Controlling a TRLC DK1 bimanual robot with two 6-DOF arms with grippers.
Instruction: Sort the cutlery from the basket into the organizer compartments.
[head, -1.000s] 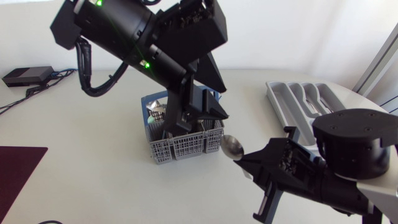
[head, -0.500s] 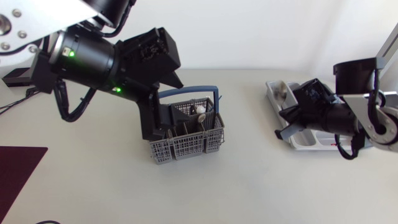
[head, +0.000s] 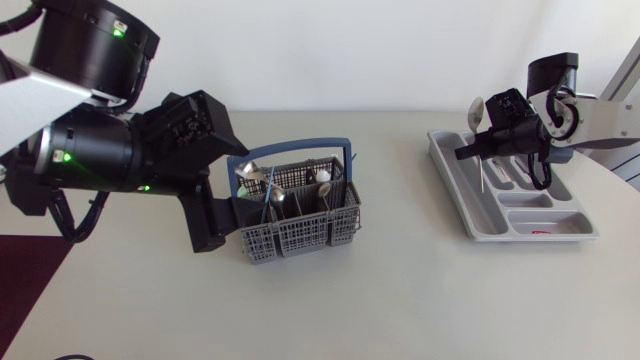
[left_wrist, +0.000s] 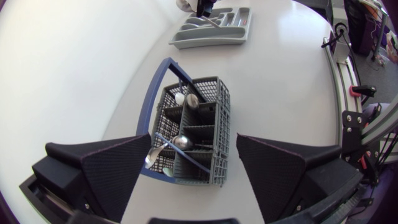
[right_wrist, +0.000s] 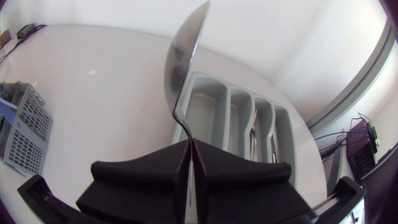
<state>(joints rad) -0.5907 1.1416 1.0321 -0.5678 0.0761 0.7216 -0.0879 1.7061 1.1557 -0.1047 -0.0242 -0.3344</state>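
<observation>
Right pincer (right_wrist: 189, 163), clamped on the spoon (right_wrist: 185, 59), has shifted toward the organizer's (head: 468, 212) far end. Left pincer (left_wrist: 194, 142), fingers apart, has drawn back to the basket's (head: 300, 236) left side.

Left pincer (left_wrist: 194, 152) spread wide; right pincer (right_wrist: 189, 155) clamps a spoon (right_wrist: 184, 68).

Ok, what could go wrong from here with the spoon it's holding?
The spoon is pinched by its thin handle in the right jaws, so it might swivel or slip. The tray has narrow compartments, so it could land across a divider. The left jaws stand open close to the basket and could nudge it.
</observation>
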